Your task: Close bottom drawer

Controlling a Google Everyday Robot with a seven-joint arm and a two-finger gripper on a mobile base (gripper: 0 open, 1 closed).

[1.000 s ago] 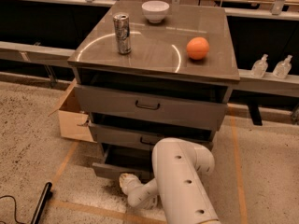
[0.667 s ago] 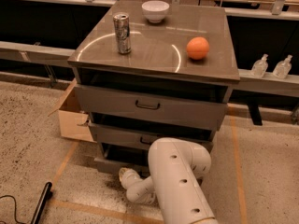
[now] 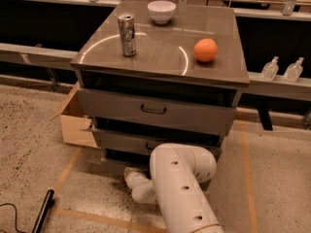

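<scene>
**Bottom drawer nearly home**

Starting left of the grey metal three-drawer cabinet (image 3: 160,57), the open brown cardboard box (image 3: 73,125) sits against the cabinet's lower left corner, exactly where it was a second ago.

At the cabinet's foot, the bottom drawer (image 3: 119,157), a shallow grey box, is what has changed. A second ago its front stuck well out in front of the cabinet's base. Now I see it drawn back under the middle grey drawer (image 3: 121,140), with its grey front still showing.

The white gripper (image 3: 130,174) has followed it in and sits low, just in front of that drawer's front. Whether it is released or clenched I cannot tell, as the end is tucked into shadow. The fat white arm (image 3: 180,188) hides the cabinet's lower right half.

On the cabinet's top, the silver drinks can (image 3: 127,34), the white bowl (image 3: 161,11) and the orange (image 3: 205,50) have not stirred.

I judge the push nearly done. The last bit of travel is hidden, so I cannot confirm the drawer is flush.
</scene>
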